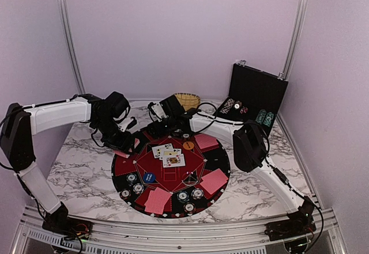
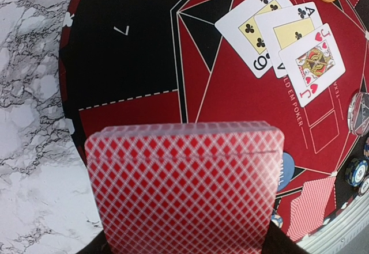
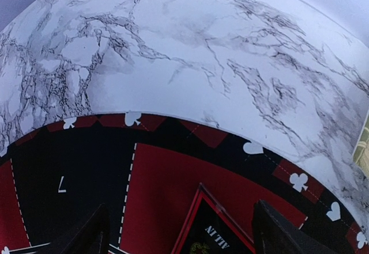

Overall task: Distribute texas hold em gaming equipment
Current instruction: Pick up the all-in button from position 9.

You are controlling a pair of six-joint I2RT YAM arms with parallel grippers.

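The left gripper [image 1: 123, 146] is clamped on a deck [image 2: 184, 190] of red-backed cards above the far-left edge of the mat [image 1: 123, 166]. The right gripper [image 3: 181, 222] hangs over the mat's far edge, jaws spread and holding nothing. Three face-up cards [image 1: 168, 154] overlap at the mat's centre, ringed by face-down cards [image 1: 214, 181], an orange disc [image 1: 188, 146], a blue disc [image 1: 149, 177] and, toward the near edge, chips [image 1: 183, 196].

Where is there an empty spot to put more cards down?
The black number 7 patch is bare, between the marble table and the face-up cards. The marble left of the mat is bare too. The mat's near half is crowded with chips and red-backed cards.
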